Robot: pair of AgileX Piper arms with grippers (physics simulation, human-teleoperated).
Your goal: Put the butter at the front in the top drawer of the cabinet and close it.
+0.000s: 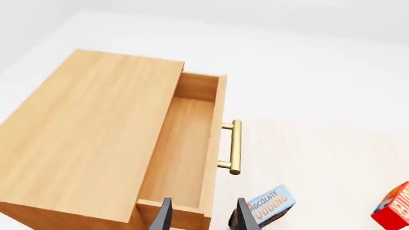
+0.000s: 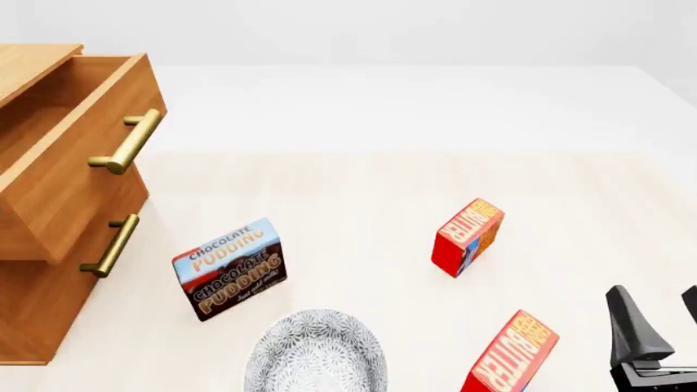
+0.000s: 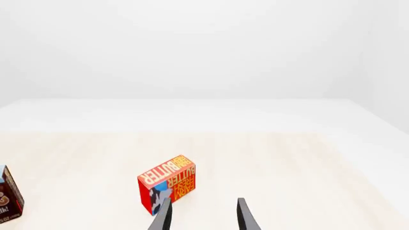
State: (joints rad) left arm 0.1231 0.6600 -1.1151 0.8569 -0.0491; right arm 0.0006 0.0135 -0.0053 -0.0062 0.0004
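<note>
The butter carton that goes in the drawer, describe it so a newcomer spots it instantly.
Start at the patterned plate on the table's near edge. Just right of it stands the butter, beside the right gripper. Its identical red twin sits farther back.

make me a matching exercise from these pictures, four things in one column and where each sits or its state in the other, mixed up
Things:
1. top drawer
2. pudding box
3. patterned plate
4. near butter carton

Places or states:
A. at the front edge, just right of the plate
B. pulled open, nothing inside
C. standing in front of the cabinet, beside the lower handle
D. at the front edge, below the pudding box in the front view

Pairs: 1-B, 2-C, 3-D, 4-A
</note>
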